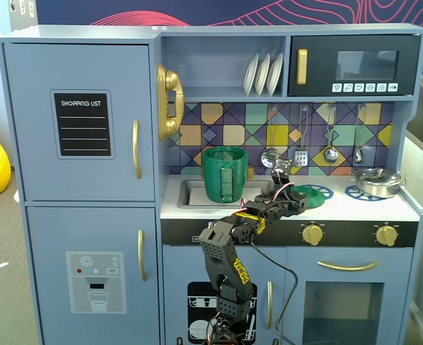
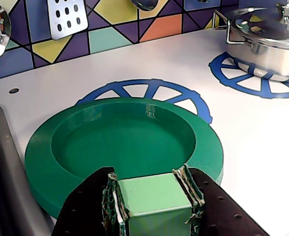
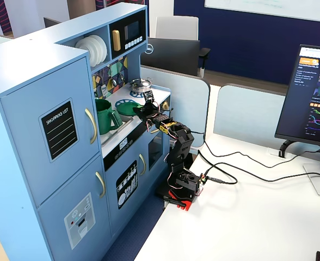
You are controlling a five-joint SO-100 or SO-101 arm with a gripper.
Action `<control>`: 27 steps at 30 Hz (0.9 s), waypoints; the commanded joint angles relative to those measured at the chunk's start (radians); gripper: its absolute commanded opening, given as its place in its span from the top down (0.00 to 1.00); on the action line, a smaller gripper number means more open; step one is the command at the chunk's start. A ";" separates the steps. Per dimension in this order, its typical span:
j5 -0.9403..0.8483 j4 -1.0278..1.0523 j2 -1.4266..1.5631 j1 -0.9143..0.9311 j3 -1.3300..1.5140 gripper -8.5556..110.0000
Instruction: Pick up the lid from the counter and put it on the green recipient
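Note:
The lid point(image 2: 130, 142) is a round green disc lying over the left blue burner ring point(image 2: 134, 90) on the white counter point(image 2: 262, 137). Its light-green squarish knob point(image 2: 152, 196) sits between my black fingers. My gripper point(image 2: 148, 178) is shut on the knob, and I cannot tell whether the lid is lifted off the counter. In a fixed view the gripper point(image 1: 296, 200) is at the lid point(image 1: 316, 192), right of the green recipient point(image 1: 224, 175), which stands upright in the sink with its strap handle facing front. Lid point(image 3: 126, 109) and recipient point(image 3: 103, 115) also show in the other fixed view.
A silver pot point(image 1: 375, 181) sits on the right burner, also in the wrist view point(image 2: 267, 34). Utensils point(image 1: 301, 154) hang on the tiled back wall. The sink point(image 1: 190, 192) lies left of the lid, its edge point(image 2: 7, 172) close by. A shelf with plates point(image 1: 263, 74) is overhead.

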 commanded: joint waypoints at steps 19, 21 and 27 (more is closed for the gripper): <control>0.012 0.488 0.063 -0.258 -0.755 0.93; 0.014 0.531 0.071 -0.299 -0.779 0.93; 0.009 0.594 0.089 -0.403 -0.790 0.93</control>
